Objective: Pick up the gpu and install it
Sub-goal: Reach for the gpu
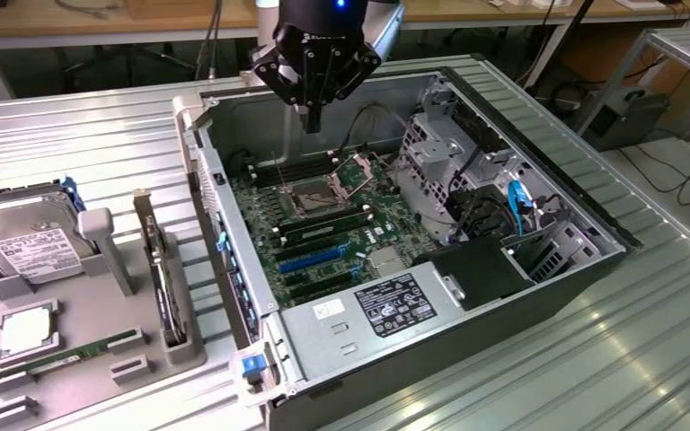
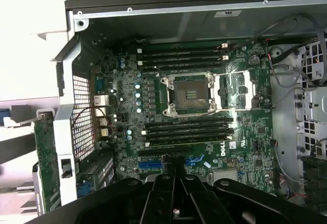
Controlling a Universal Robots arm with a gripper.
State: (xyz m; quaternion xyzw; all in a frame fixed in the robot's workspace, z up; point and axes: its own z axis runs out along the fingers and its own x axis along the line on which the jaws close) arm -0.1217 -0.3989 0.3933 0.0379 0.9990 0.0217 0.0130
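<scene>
Ribbed metal worktop [image 1: 93,144] carries a grey parts tray [image 1: 105,314] and an open computer case [image 1: 216,215]; benches and cabling sit behind.

1. Furthest from the case towards the exterior view's left, a silver hard drive [image 1: 22,247] with a white label stands in the tray. A square processor chip [image 1: 28,328] and a narrow green memory stick [image 1: 69,356] lie flat in the tray nearer the camera.
2. The gpu [image 1: 163,278] stands on its long edge in a tray slot, just beside the case's outer wall and not inside the case. Nothing grips or touches it.
3. The case lies on its side with the cover off. Its green motherboard [image 1: 321,224] is exposed.
4. The end effector [image 1: 313,121] hangs above the far end of the case, pointing down, well apart from the gpu. Its fingers are drawn together and nothing is held between them. In the wrist view the end effector [image 2: 173,183] sits over the motherboard [image 2: 204,121], closest to the blue expansion slots [image 2: 153,162].
5. Inside the case, the processor socket [image 1: 319,196] sits between rows of memory slots. A power supply [image 1: 395,301] with a printed label fills the near end.
6. At the side of the case towards the exterior view's right are a metal drive cage [image 1: 441,153], a black shroud [image 1: 477,269] and blue cables [image 1: 516,202].
</scene>
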